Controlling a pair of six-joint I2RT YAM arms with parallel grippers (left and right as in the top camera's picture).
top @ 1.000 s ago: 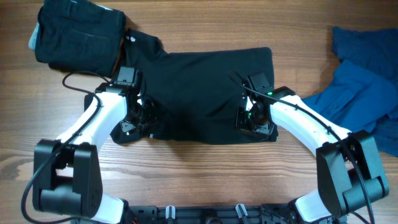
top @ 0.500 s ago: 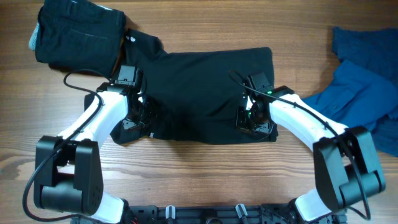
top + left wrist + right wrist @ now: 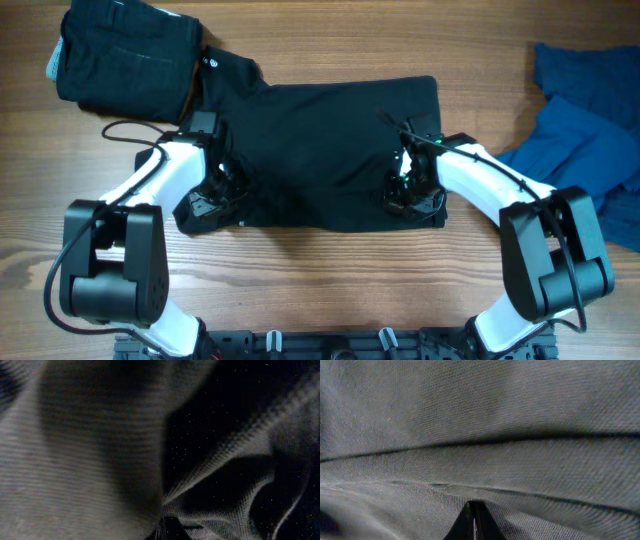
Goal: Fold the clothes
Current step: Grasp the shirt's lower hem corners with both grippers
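On the wooden table [image 3: 330, 275], left gripper [image 3: 213, 196] and right gripper [image 3: 408, 196] pinch the shirt [image 3: 320, 130].

Matt cloth on wood
The black shirt [image 3: 330, 150] is a matt, finely ribbed knit; blue garments [image 3: 585, 130], soft creased cloth; table [image 3: 320, 270], smooth grained wood
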